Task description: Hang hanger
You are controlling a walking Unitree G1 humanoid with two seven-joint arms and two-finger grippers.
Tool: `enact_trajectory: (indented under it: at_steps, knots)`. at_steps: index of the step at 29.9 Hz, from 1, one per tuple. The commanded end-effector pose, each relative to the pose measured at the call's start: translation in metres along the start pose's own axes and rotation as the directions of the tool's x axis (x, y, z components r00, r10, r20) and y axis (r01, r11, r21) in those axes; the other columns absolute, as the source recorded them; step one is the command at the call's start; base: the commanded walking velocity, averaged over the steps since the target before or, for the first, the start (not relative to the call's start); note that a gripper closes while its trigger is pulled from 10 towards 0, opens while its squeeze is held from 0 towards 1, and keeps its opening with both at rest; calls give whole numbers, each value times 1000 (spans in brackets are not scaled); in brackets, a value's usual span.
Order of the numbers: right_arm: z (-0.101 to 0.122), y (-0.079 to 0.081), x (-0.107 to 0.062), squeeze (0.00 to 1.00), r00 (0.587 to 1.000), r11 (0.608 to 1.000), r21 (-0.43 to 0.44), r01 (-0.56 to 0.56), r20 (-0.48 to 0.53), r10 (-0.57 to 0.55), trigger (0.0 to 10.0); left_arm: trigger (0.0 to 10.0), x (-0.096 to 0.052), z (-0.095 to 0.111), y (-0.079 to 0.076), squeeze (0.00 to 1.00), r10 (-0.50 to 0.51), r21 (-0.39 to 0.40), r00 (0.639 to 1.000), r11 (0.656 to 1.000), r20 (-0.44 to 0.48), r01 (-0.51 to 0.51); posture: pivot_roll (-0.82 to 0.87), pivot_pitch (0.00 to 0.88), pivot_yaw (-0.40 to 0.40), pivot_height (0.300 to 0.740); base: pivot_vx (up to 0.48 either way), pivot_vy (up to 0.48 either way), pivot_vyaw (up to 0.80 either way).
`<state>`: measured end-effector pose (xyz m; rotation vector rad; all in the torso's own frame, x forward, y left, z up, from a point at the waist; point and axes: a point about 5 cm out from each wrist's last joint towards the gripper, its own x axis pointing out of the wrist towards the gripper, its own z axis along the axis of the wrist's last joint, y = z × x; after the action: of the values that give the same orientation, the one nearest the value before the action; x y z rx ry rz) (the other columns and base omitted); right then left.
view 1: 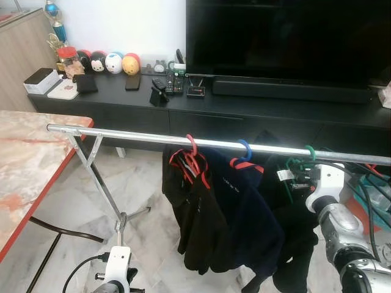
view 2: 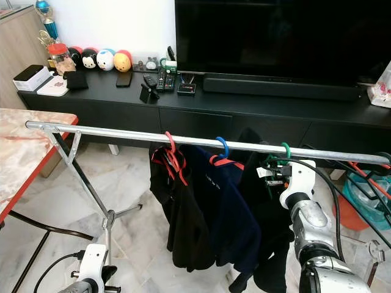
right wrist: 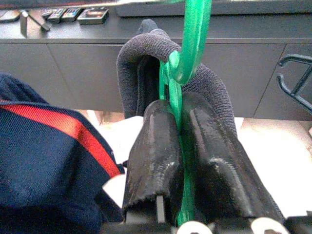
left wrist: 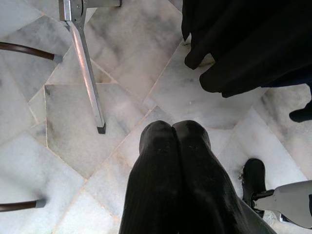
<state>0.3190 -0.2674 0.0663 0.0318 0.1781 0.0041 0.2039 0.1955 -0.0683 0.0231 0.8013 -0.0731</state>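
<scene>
A silver rail (view 1: 134, 135) runs across in front of me. A red hanger (view 1: 191, 146) and a blue hanger (view 1: 245, 148) hang on it with dark garments. To their right, the green hanger's hook (view 1: 311, 152) sits over the rail with a black garment (view 1: 296, 244) below it. My right gripper (right wrist: 175, 105) is shut on the green hanger's neck (right wrist: 174, 83), just under the rail. My left gripper (left wrist: 172, 127) hangs low by the rack's leg (left wrist: 85, 73), shut with nothing in it, pointing at the marble floor.
A marble table with a red edge (view 1: 36, 195) stands at my left. Behind the rail is a black TV console (view 1: 256, 104) with a TV, remotes and toys. Cables and a teal and orange object (view 1: 372, 201) crowd the right end. A chair leg (left wrist: 29, 50) lies near the rack's foot.
</scene>
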Motion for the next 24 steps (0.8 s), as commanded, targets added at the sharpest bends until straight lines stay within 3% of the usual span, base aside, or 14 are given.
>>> enact_trajectory:
  at_steps: [1,2,3,4,5,15,24]
  knots:
    - [7,-1,2,0,999,1000,5,23,45,-23,0,10000,0,0,-1,0,-3,1,1000,1000,1,3,79,0,8,740,0,0,0]
    - [11,-2,2,0,996,999,0,44,76,-44,0,10000,0,1,-1,0,-3,2,1000,1000,1,3,79,0,8,740,0,0,0]
    - [13,-2,2,0,994,998,1,58,93,-58,7647,10000,0,1,0,0,-4,2,1000,1000,2,4,79,0,8,740,0,0,0]
    - [14,-2,2,0,992,998,3,66,103,-66,7647,10000,0,1,0,0,-4,2,1000,1000,2,4,79,0,8,740,0,0,0]
    - [16,-2,2,0,989,997,8,77,124,-78,10000,10000,1,2,0,0,-4,3,1000,1000,3,4,70,0,9,740,0,0,0]
    - [15,6,-5,0,971,996,-1,91,221,-89,10000,10000,1,4,2,0,1,2,1000,1000,9,-1,63,0,5,740,0,0,0]
    - [-14,16,-23,0,968,991,23,130,214,-132,10000,10000,1,4,0,0,6,-3,1000,1000,15,-6,60,0,1,740,0,0,0]
